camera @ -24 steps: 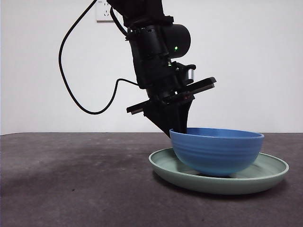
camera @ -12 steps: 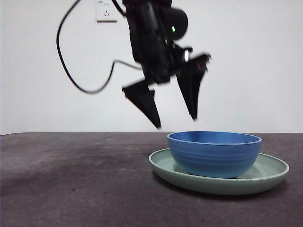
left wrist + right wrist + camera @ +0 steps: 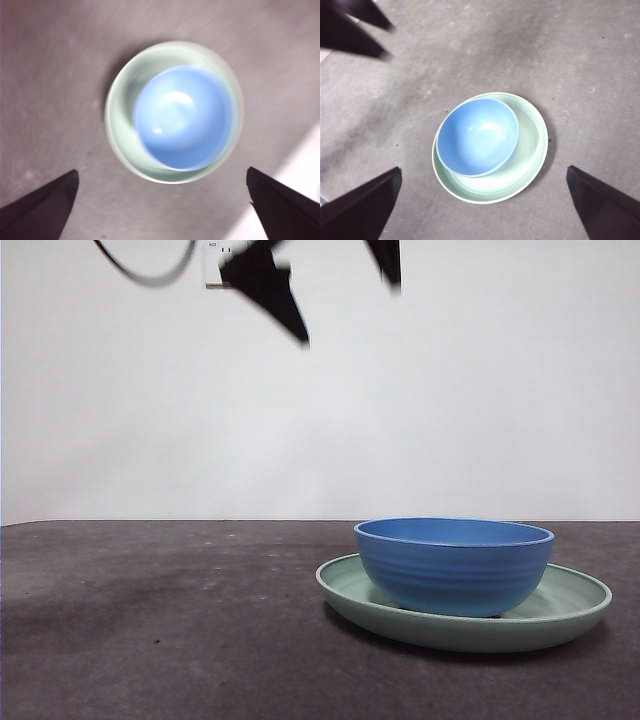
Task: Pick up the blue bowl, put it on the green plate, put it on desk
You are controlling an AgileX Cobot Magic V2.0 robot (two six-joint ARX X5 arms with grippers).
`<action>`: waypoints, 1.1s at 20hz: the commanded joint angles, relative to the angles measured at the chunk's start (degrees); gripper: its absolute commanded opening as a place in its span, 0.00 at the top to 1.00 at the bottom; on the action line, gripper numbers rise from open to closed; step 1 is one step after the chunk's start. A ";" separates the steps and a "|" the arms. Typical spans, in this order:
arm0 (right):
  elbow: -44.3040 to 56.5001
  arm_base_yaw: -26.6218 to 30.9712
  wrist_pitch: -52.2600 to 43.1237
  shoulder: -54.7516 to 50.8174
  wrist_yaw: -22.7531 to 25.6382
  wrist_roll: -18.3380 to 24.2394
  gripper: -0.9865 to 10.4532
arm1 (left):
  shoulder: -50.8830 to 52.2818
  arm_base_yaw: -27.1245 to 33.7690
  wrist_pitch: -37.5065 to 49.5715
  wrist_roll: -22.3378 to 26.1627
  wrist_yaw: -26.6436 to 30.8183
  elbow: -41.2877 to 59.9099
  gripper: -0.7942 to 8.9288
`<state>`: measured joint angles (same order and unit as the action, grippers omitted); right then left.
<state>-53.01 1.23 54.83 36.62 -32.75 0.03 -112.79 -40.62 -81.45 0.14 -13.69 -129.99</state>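
Observation:
The blue bowl (image 3: pixel 453 565) (image 3: pixel 182 117) (image 3: pixel 477 136) rests upright inside the green plate (image 3: pixel 565 605) (image 3: pixel 122 115) (image 3: pixel 530 135), set off toward one side of it. The plate lies flat on the desk (image 3: pixel 150 620). My left gripper (image 3: pixel 348 314) (image 3: pixel 161 171) is open and empty, high above the bowl, with only its black jaw tips showing along the front view's top edge. My right gripper (image 3: pixel 483 170) is open and empty too, hanging well above the plate. Nothing touches the bowl.
A white wall stands behind the desk, with a socket (image 3: pixel 213 268) and a black cable (image 3: pixel 150 275) near the top. The left arm's dark fingers (image 3: pixel 355 25) show blurred in a corner of the right wrist view. A bright strip (image 3: pixel 300 165) crosses one corner of the left wrist view.
The left gripper let go of the bowl's rim, opened, and rose from the bowl up to the top edge of the front view. The bowl settled flat in the plate.

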 commanded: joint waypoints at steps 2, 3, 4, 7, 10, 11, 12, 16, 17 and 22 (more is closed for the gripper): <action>-1.11 0.07 -0.35 0.26 -0.02 0.61 0.42 | 8.59 -0.22 -1.90 3.04 -2.99 2.51 0.18; -1.11 0.07 -0.33 0.28 -0.02 0.59 0.42 | 11.69 -0.22 -1.90 3.91 -3.02 5.07 0.18; -1.11 0.07 -0.31 0.28 -0.02 0.59 0.42 | 14.88 -0.22 -1.81 5.05 -3.06 8.04 0.18; -1.11 0.07 -0.28 0.33 -0.04 0.35 0.42 | 24.46 -0.22 1.18 6.95 -3.13 18.49 0.18; -1.11 0.07 0.77 0.37 -0.07 -0.07 0.42 | 35.43 -0.20 9.35 6.80 -3.10 32.04 0.18; -1.11 0.07 1.22 0.37 -0.07 -0.09 0.42 | 38.84 -0.20 11.19 6.69 -3.10 36.17 0.18; -1.11 0.07 1.81 0.37 -0.02 -0.24 0.42 | 41.88 -0.20 12.57 6.69 -3.10 39.78 0.18; -1.11 0.07 3.26 0.39 0.02 -1.95 0.42 | 53.29 -0.15 18.08 6.14 -3.10 52.22 0.18; -1.11 0.07 3.72 0.52 0.04 -2.67 0.42 | 56.19 -0.13 19.89 5.29 -3.10 55.21 0.18; -1.11 0.02 8.17 5.20 0.04 -3.87 0.42 | 70.27 -0.15 29.44 1.25 -3.08 70.79 0.18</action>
<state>-53.04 1.23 63.29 41.32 -32.75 -3.25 -42.04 -40.51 -52.51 2.39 -16.58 -58.96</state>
